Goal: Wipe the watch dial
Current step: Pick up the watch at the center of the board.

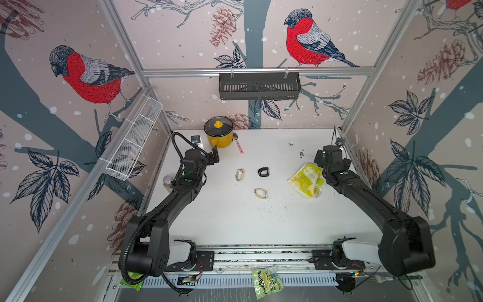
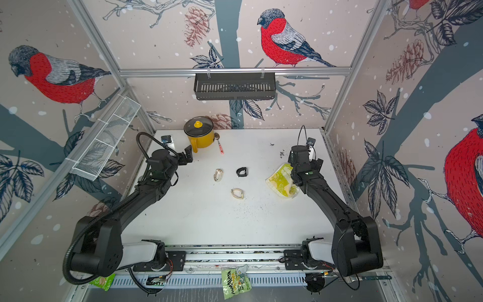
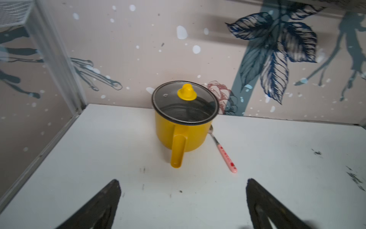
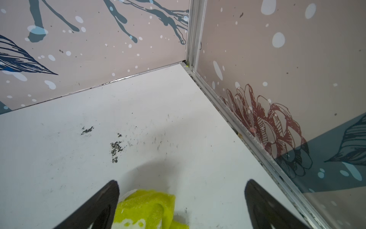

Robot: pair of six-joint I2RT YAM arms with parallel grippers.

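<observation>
Three watches lie mid-table in both top views: a black one (image 1: 263, 171) with its strap looped, a pale one (image 1: 240, 174) to its left, and a beige one (image 1: 260, 193) nearer the front. I cannot make out their dials. A yellow-green cloth (image 1: 307, 180) lies crumpled at the right. My right gripper (image 4: 182, 181) hovers open over the cloth's far corner (image 4: 146, 206), which sits by one finger, ungripped. My left gripper (image 3: 183, 180) is open and empty at the back left (image 1: 213, 157), facing the pot, well away from the watches.
A yellow pot (image 1: 219, 132) with a glass lid stands at the back, a pink-handled spoon (image 1: 239, 146) beside it. A small jar (image 1: 167, 180) sits by the left arm. Dark specks (image 1: 302, 154) mark the table near the cloth. A black basket (image 1: 258, 86) and a white wire basket (image 1: 133, 146) hang on the walls.
</observation>
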